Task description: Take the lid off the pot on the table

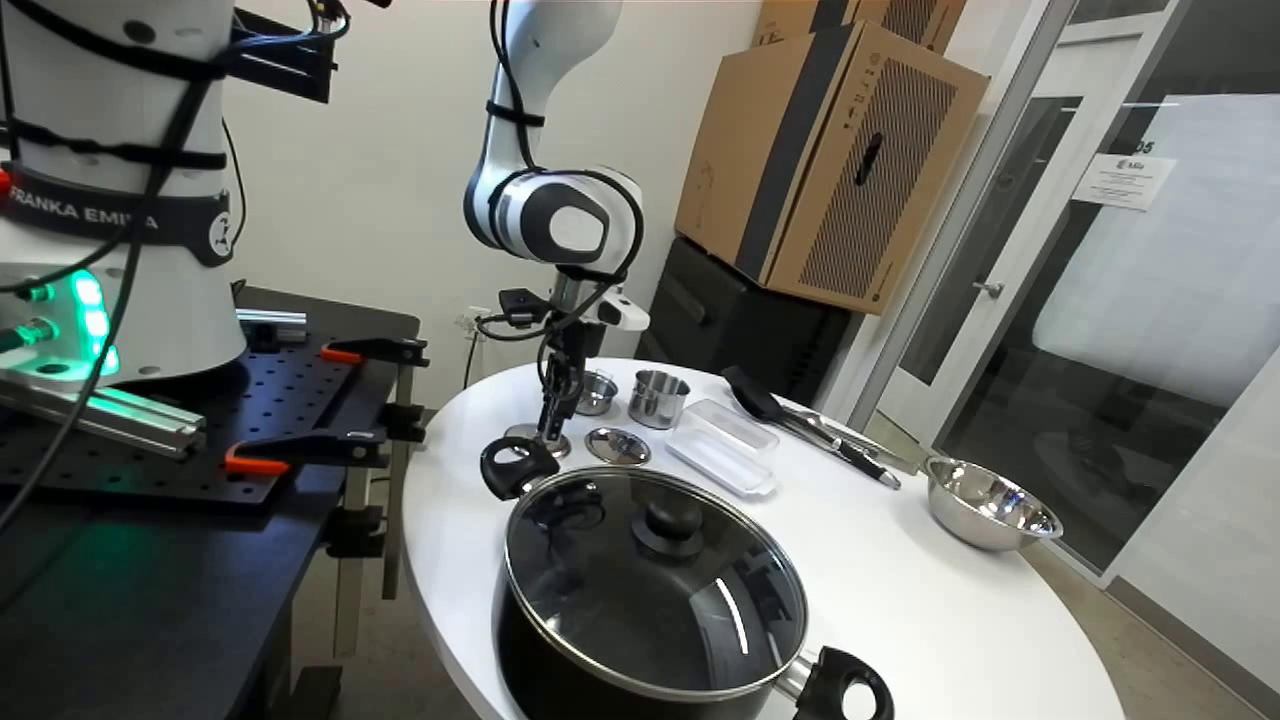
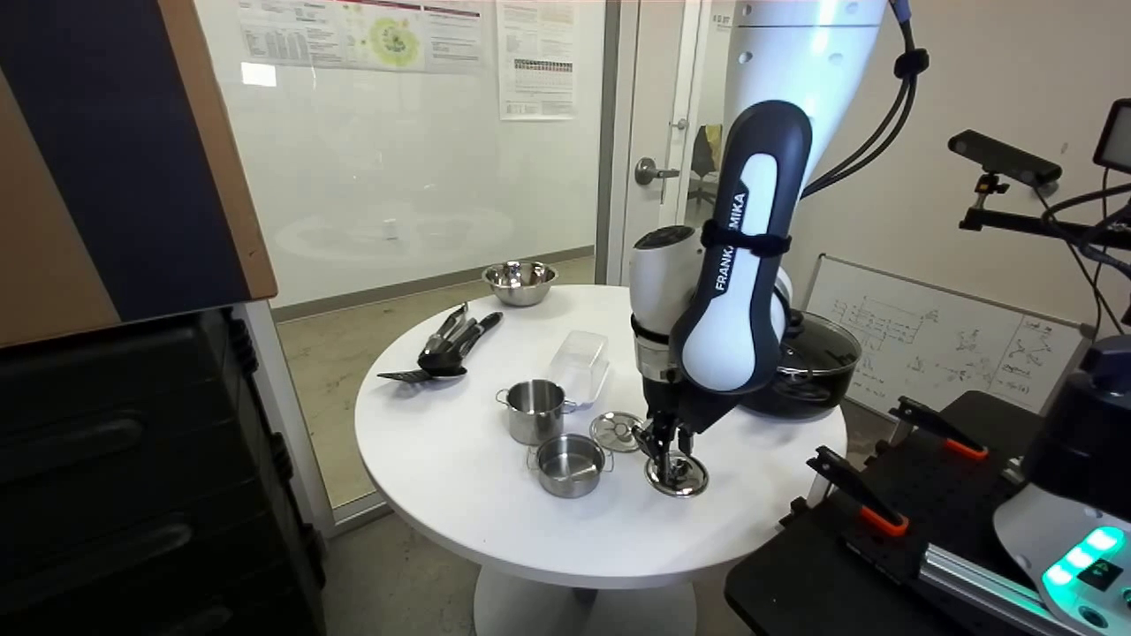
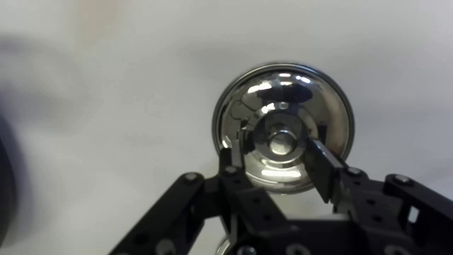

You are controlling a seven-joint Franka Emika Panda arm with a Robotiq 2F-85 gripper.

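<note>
Steel lid (image 3: 283, 120), on table (image 2: 442, 450), knob (image 3: 282, 143) between spread gripper (image 3: 275, 141) jaws

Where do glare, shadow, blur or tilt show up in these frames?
Wrist view: highlights on the small steel lid, soft shadows on the white table, a blurred dark shape at the left edge. In an exterior view: a white glare streak on the glass lid, with the cardboard box leaning, so the picture seems tilted. In both exterior views: glowing green lights.
</note>
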